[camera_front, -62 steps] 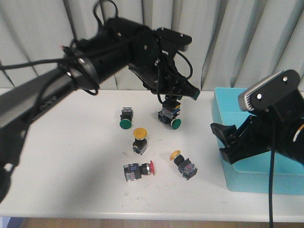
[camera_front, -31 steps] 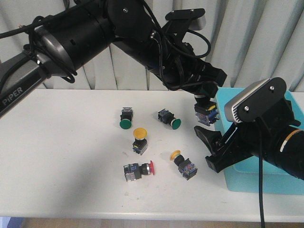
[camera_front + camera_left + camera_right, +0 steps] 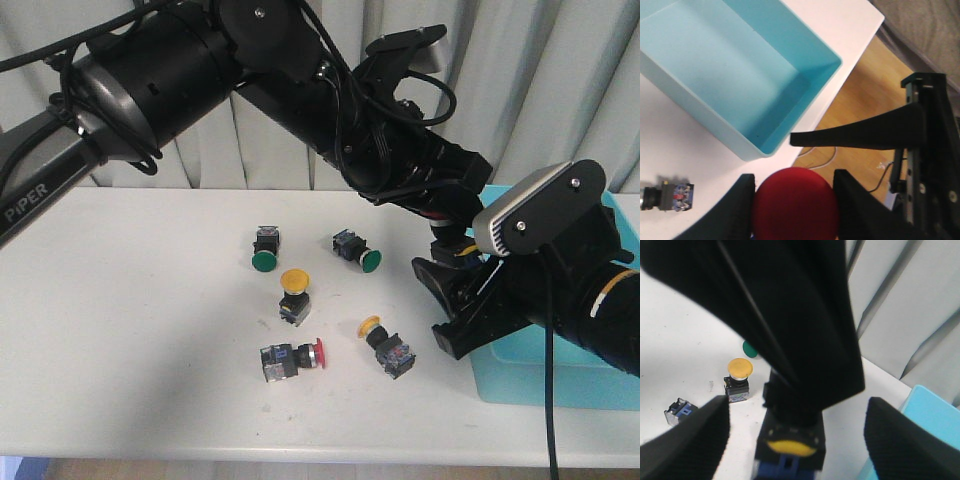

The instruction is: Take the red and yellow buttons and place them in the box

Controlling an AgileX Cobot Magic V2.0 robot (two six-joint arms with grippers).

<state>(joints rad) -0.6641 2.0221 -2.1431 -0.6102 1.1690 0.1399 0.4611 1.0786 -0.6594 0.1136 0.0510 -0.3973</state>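
Note:
My left gripper [image 3: 795, 200] is shut on a red button [image 3: 796, 207], whose round red cap fills the gap between the fingers. In the front view that left gripper [image 3: 450, 238] hangs beside the turquoise box [image 3: 560, 385], near its left wall. The box [image 3: 735, 70] looks empty in the left wrist view. My right gripper [image 3: 440, 303] stands open just below the held button, whose black and blue body [image 3: 790, 450] hangs between its spread fingers without touching them. On the table lie a yellow button [image 3: 293, 290], a red button [image 3: 290, 358] and another yellow button [image 3: 388, 345].
Two green-capped switches [image 3: 265, 250] [image 3: 357, 250] lie at the back of the white table [image 3: 130, 330]. A grey curtain hangs behind. The left arm spans the table from the back left, above the switches.
The left arm has carried the held button from above the green switches rightward to the box's left wall. The right gripper has come forward to the left under it.

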